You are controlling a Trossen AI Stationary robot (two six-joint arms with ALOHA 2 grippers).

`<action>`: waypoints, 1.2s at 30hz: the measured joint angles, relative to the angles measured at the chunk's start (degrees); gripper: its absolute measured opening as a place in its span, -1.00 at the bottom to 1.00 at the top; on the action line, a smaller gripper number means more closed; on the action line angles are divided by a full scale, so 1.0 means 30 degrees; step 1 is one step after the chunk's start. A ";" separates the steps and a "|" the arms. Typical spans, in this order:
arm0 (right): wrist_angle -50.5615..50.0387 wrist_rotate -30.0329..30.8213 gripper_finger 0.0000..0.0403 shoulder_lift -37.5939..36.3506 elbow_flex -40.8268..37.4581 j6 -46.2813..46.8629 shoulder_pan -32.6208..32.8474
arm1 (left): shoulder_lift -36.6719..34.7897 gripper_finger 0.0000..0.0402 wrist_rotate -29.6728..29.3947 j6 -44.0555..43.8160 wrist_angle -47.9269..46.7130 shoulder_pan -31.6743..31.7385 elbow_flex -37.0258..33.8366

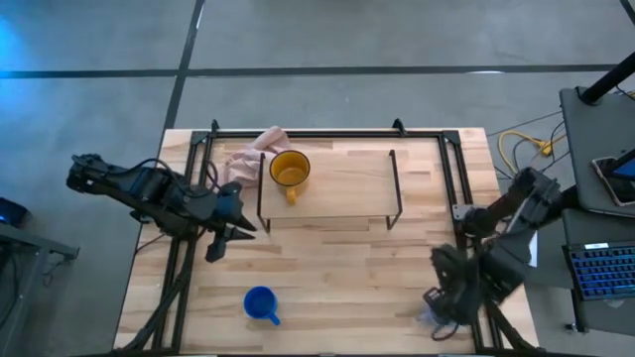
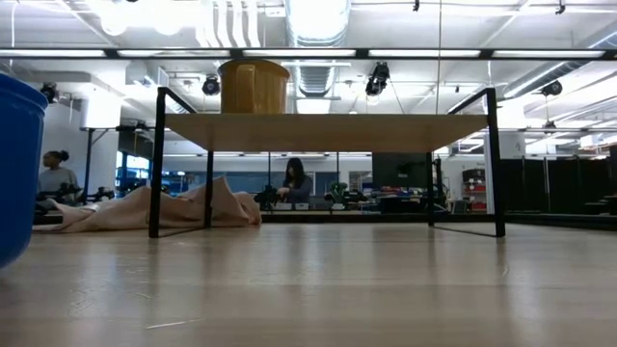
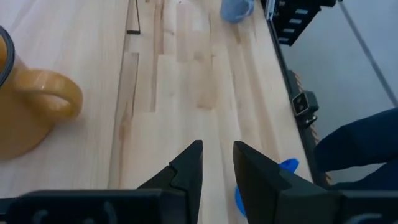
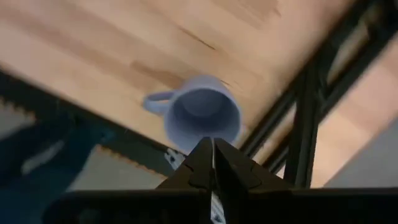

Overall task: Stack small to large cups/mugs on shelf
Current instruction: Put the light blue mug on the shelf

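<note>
The yellow mug (image 1: 289, 171) stands upright on the left end of the shelf's wood plank (image 1: 347, 183); it also shows in the low view (image 2: 253, 87). The bright blue mug (image 1: 260, 303) stands on the table near its front edge. The pale grey-blue mug (image 4: 202, 118) stands upright at the table's front right corner, handle sideways. My right gripper (image 4: 213, 149) is shut and comes from above toward that mug. My left gripper (image 3: 217, 163) is narrowly open and empty, above the table left of the shelf (image 1: 226, 238). My right gripper's shut fingertips (image 4: 205, 152) come from above toward the pale mug's rim (image 4: 208, 135). I cannot tell whether they touch it. The mug stands on the table.
A pink cloth (image 1: 253, 151) lies at the shelf's far left, partly under it. Black frame rails (image 1: 451, 188) run along the table's sides. Bare tabletop (image 1: 347, 278) lies in front of the shelf. People show in the room behind (image 2: 294, 183).
</note>
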 joint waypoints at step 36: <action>0.4523 -0.2286 -0.30 0.1335 -0.6980 0.6872 0.1486 | -0.0442 -0.63 0.1158 0.0676 0.0037 0.0015 -0.0765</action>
